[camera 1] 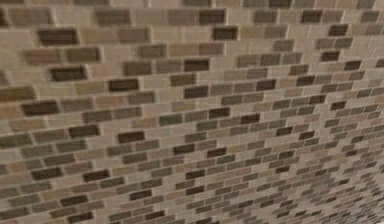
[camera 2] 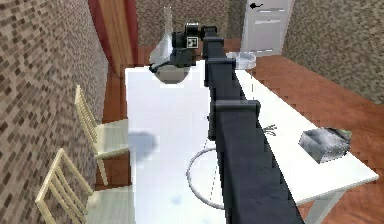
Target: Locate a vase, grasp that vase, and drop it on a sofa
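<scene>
Gripper [camera 2: 178, 62] nr pale vessel [camera 2: 163, 45], far end of table [camera 2: 160, 125]; can't tell grip or hold. Risk: misaligned reach knocks vessel off table.

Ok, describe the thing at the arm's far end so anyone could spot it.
Start at the long white table with pale chairs alongside. At its far end, where the dark arm stops, stands a greyish rounded vessel tapering to a pale point. The other grey thing is a low box near its right edge.
</scene>
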Motion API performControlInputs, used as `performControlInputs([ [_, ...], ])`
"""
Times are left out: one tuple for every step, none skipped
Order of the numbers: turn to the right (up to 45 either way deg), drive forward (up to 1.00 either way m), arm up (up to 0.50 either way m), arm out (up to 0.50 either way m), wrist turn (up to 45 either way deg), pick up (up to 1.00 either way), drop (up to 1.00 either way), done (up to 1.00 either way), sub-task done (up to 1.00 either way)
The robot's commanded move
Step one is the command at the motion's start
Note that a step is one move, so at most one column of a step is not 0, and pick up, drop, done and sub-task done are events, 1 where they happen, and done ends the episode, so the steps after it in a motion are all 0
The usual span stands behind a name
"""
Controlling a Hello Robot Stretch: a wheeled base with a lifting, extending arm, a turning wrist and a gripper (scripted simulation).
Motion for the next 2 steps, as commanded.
performControlInputs([
  [0.0, 0.00, 0.00, 0.00, -45.0, 0.00, 0.00, 0.00, 0.00],
  [0.0, 0.00, 0.00, 0.00, -45.0, 0.00, 0.00, 0.00, 0.00],
])
